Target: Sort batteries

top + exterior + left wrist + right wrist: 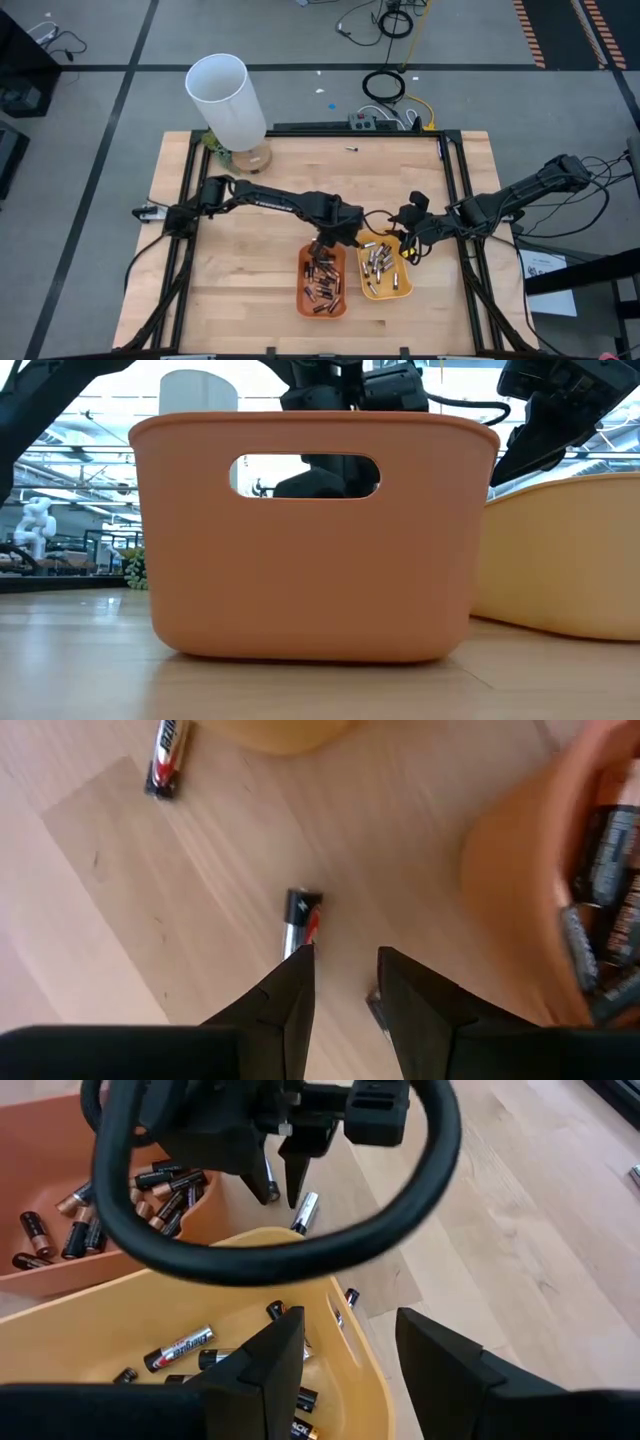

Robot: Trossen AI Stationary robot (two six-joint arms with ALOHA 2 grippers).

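Left gripper (345, 975) jaws stand narrowly parted and hold nothing, hanging over a loose silver battery (300, 923) on bare table wood just off the orange tray (323, 280), toward the table's far edge. That cell lies flat, long axis running straight out from one jaw tip, dark cap at the far end; looks like the approach for a pinch, though the jaws seem offset to one side. A second silver cell (167, 758) lies flat farther out, well apart. Right gripper (348, 1342) jaws also part-open, empty, poised over the far corner of the yellow tray (385, 272), likely waiting. Trays sit side by side near the table's front edge: dark copper-ended cells (165, 1200) heaped every which way in orange, silvery ones (180, 1350) in yellow. White tube (228, 100) stands at the far left corner.
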